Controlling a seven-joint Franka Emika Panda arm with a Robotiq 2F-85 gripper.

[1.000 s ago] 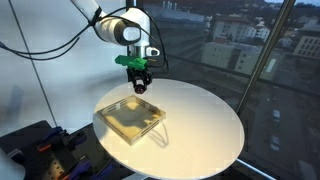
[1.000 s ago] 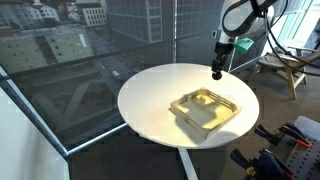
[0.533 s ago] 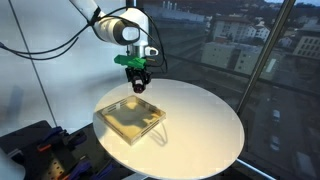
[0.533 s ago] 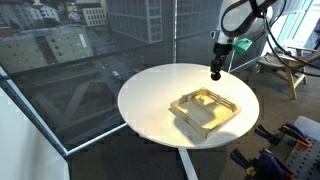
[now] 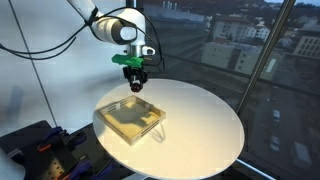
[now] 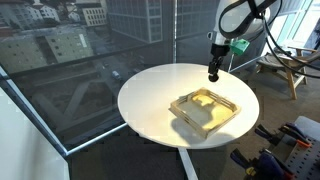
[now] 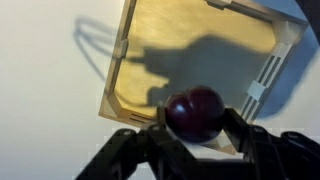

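Gripper pinching a glossy, dark red round plum in the air.
It hangs over the middle of a shallow square wooden tray, smooth bare floor, on the round white table.

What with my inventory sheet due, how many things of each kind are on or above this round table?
wooden tray: 1
dark red round fruit, clamped in the gripper above the tray's middle: 1
Total: 2
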